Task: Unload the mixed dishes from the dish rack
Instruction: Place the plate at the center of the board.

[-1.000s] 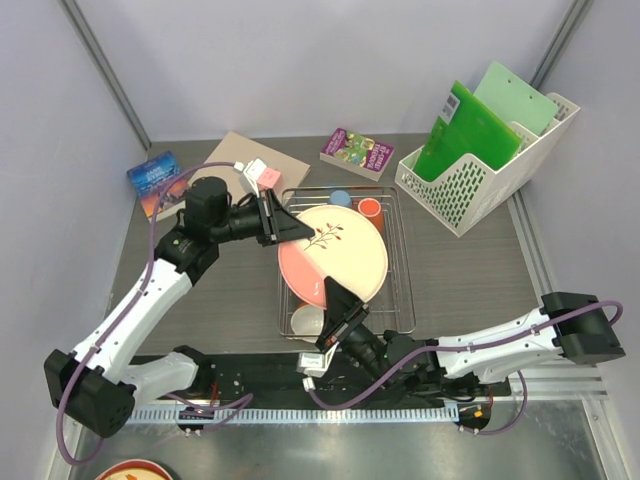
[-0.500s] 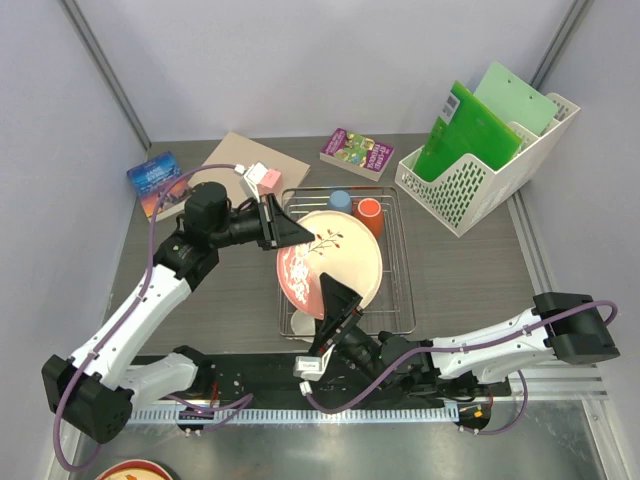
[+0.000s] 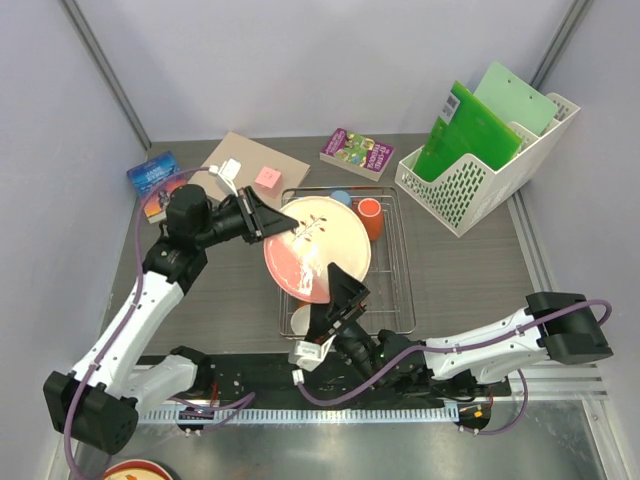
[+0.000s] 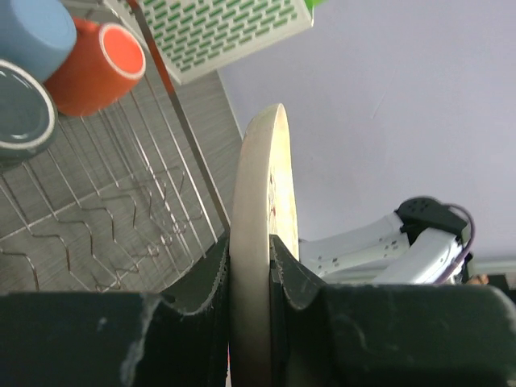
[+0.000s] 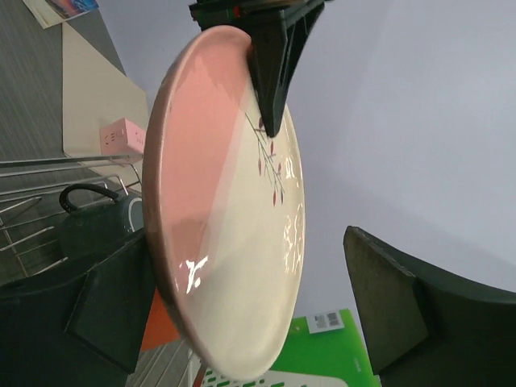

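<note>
Pink on one half and cream on the other, the pink round plate (image 3: 317, 250) hangs tilted above the dish rack (image 3: 402, 262). The left gripper (image 3: 290, 228) is clamped on its far rim, one finger pressed to each face in the left wrist view. The right gripper (image 3: 345, 290) stands with its fingers wide apart around the plate's near edge. There is clear air between one finger and the cream face; whether the other finger touches the back cannot be told.

From above, the plate covers much of the rack. The dark grey mug (image 4: 18, 113) is hidden there and shows only in the wrist views, lying on the wires. Just a pale sliver of the small white bowl (image 3: 298, 320) peeks out at the rack's near left corner, its inside not visible. The light blue cup (image 3: 341, 198) is half cut off by the plate's rim, with the orange mug (image 3: 370, 212) just beside it at the far end.

The table (image 3: 470, 270) is grey wood-grain, closed in by pale lilac walls. A white file holder (image 3: 470, 190) with green folders (image 3: 465, 135) stands at the far right. A book (image 3: 357, 153), a tan board (image 3: 245, 158) bearing a small pink box (image 3: 267, 177), and a blue booklet (image 3: 152, 178) lie along the back. A red-rimmed dish (image 3: 130, 470) is cropped by the bottom edge
</note>
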Robot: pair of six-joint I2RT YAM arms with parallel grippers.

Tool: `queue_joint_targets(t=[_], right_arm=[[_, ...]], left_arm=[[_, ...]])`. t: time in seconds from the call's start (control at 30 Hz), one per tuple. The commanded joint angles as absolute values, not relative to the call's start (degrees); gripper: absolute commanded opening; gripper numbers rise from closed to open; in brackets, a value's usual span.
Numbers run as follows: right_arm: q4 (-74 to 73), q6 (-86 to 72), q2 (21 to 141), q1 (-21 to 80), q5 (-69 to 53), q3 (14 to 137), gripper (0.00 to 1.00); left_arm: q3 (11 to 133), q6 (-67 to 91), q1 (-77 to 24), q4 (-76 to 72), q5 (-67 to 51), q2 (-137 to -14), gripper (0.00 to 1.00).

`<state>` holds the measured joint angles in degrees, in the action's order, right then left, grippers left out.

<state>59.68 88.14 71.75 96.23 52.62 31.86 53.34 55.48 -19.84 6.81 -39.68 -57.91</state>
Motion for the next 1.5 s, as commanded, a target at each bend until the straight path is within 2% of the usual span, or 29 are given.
queue_joint_targets(t=[0.0,0.3,0.37,0.4,0.43,0.53,0.73,1.13,1.47], right_arm=[[66.8,81.2,69.3,97.9,60.0,38.3,0.96],[45.8,57.6,61.1,99.9,74.0,47.6,0.97],[41.1,46.4,57.9,100.4,75.6,49.6,0.98],[33.6,41.4,53.3,100.4,75.4,50.3,0.98],[29.1,30.2,50.9,100.4,74.6,51.1,0.98],[20.5,18.3,41.4,100.3,71.3,51.6,1.00],[18.3,14.7,33.2,100.4,73.9,47.6,1.00],[12.8,6.2,30.9,100.4,70.5,44.1,1.00],[13.0,2.9,27.2,100.5,69.1,39.5,1.00]], left_arm=[[54.8,61.8,-15.7,-6.4,-36.8,-55.1,0.00],[57.7,63.3,-9.2,-2.8,-29.5,-54.2,0.00],[59.1,61.2,-7.8,2.7,-26.1,-54.1,0.00],[60.0,60.6,-7.3,3.5,-25.4,-54.1,0.00],[60.6,60.0,-6.9,6.1,-23.5,-54.1,0.00],[62.5,58.1,-5.5,8.9,-21.2,-54.5,0.00],[63.3,57.7,-1.9,12.0,-16.6,-54.8,0.00],[55.8,56.5,10.7,18.1,-3.4,-52.9,0.00],[50.6,59.0,13.6,12.2,-4.7,-61.1,0.00]])
